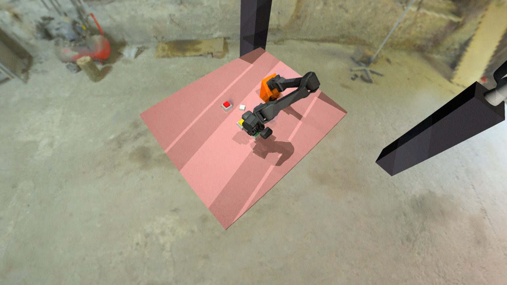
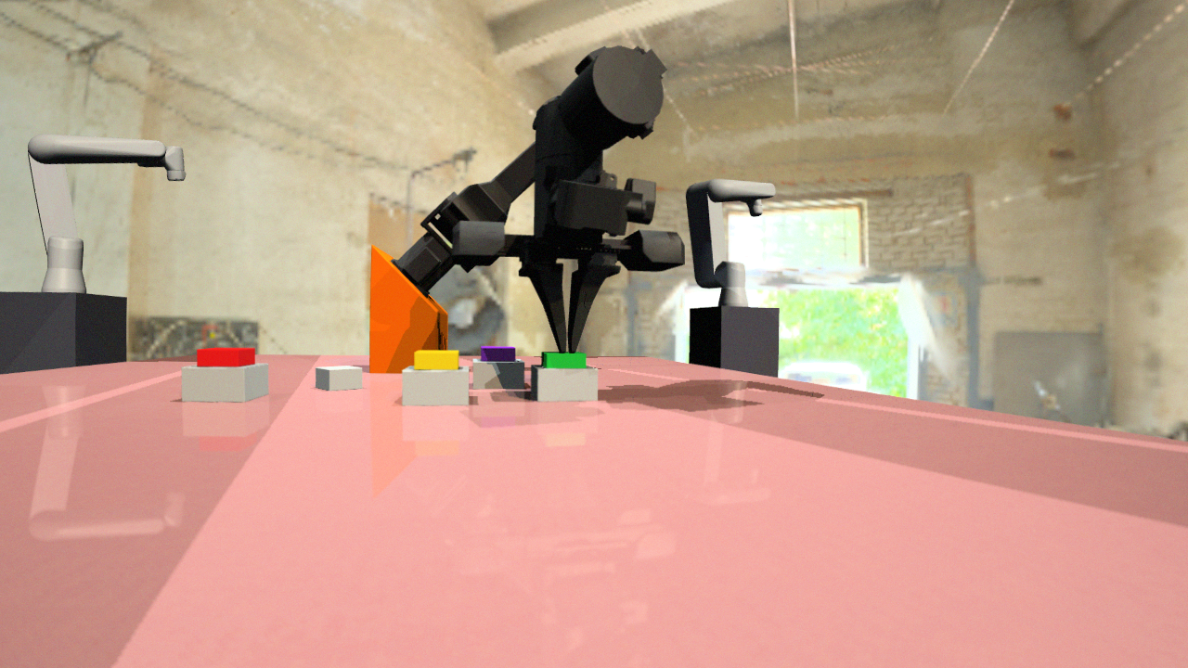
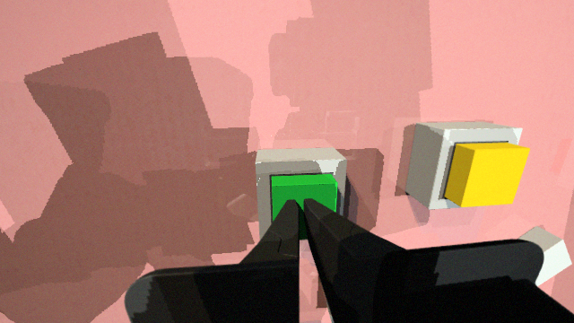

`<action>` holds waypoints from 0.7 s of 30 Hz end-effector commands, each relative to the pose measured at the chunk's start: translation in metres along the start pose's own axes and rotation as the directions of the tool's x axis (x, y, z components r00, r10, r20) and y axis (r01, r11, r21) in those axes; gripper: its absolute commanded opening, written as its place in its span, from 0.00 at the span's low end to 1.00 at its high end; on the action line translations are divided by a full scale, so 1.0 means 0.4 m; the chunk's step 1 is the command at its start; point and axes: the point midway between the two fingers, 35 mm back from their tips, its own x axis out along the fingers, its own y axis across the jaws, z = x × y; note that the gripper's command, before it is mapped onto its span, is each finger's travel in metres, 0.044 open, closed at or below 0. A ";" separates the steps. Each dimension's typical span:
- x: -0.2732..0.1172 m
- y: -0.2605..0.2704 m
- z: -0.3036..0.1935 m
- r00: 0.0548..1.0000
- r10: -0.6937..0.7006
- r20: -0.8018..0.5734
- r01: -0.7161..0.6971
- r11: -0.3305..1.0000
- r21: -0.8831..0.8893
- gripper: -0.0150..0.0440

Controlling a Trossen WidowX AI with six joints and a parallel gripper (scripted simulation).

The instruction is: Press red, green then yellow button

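With the closed, empty gripper set on the green button, left of the yellow button, a shallow press risks being left unregistered.

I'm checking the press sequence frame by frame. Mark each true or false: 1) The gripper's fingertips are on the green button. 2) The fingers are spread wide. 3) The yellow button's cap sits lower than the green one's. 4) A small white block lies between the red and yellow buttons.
1) True: the gripper tips meet the green square button on its grey base.
2) False: the fingers are nearly together, holding nothing.
3) False: in the exterior view the yellow square button stands about as high as the green or slightly higher.
4) True: the small white block lies between the red square button and the yellow one.
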 end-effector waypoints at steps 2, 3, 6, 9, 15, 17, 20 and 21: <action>0.021 -0.007 -0.009 1.000 -0.005 -0.009 0.005 1.000 0.013 0.29; 0.021 -0.007 -0.009 1.000 -0.005 -0.009 0.005 1.000 0.013 0.29; 0.021 -0.007 -0.009 1.000 -0.005 -0.009 0.005 1.000 0.013 0.29; 0.021 -0.007 -0.009 1.000 -0.005 -0.009 0.005 1.000 0.013 0.29; 0.021 -0.007 -0.009 1.000 -0.005 -0.009 0.005 1.000 0.013 0.29; 0.021 -0.007 -0.009 1.000 -0.005 -0.009 0.005 1.000 0.013 0.29; 0.021 -0.007 -0.009 1.000 -0.005 -0.009 0.005 1.000 0.013 0.29; 0.009 -0.002 -0.001 1.000 0.000 -0.002 0.000 1.000 0.002 0.29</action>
